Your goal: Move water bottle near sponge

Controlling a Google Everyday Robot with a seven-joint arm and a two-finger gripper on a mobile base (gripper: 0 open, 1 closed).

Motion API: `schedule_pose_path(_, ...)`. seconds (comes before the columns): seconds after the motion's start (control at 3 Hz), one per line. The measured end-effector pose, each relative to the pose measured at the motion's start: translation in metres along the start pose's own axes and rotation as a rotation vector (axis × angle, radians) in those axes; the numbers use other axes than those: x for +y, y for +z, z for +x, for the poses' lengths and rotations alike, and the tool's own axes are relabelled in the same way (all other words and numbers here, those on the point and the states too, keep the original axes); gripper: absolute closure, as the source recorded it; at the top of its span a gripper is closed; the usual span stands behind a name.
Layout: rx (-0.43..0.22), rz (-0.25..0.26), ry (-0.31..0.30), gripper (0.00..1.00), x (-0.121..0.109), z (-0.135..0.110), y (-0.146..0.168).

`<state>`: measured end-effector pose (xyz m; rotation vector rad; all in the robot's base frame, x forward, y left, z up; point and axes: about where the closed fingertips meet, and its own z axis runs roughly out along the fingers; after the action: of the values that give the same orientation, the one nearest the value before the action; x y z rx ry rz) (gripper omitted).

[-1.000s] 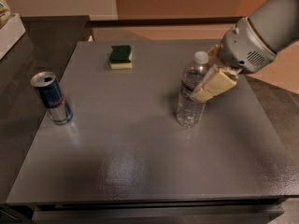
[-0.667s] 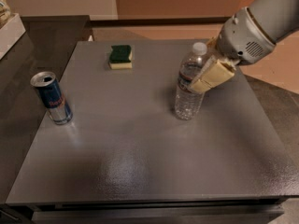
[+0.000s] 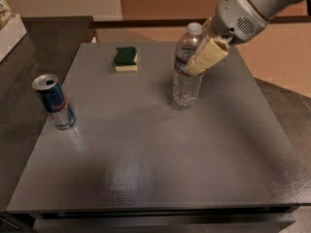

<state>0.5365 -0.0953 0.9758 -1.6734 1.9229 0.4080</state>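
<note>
My hand (image 3: 194, 62) is clamped on the water bottle (image 3: 186, 89) at its label band, upper centre of the frame, and has carried it up and left since a second ago, nearer the sponge (image 3: 126, 58). My far finger hides behind the bottle and my arm is cut off at upper right; whether the base touches the desk (image 3: 146, 174) I cannot tell.

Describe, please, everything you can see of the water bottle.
The bottle is clear ribbed plastic with a white cap and a dark, red-edged label band. It is nearly upright, top tipped slightly right, base on or just above the table, right of the sponge and apart from it. The pincer clamps it at the label.
</note>
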Motion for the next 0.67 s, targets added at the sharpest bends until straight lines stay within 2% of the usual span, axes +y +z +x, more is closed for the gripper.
schedule_pose_path(0.67, 0.007, 0.032, 0.067, 1.00, -0.058, -0.013, 0.029)
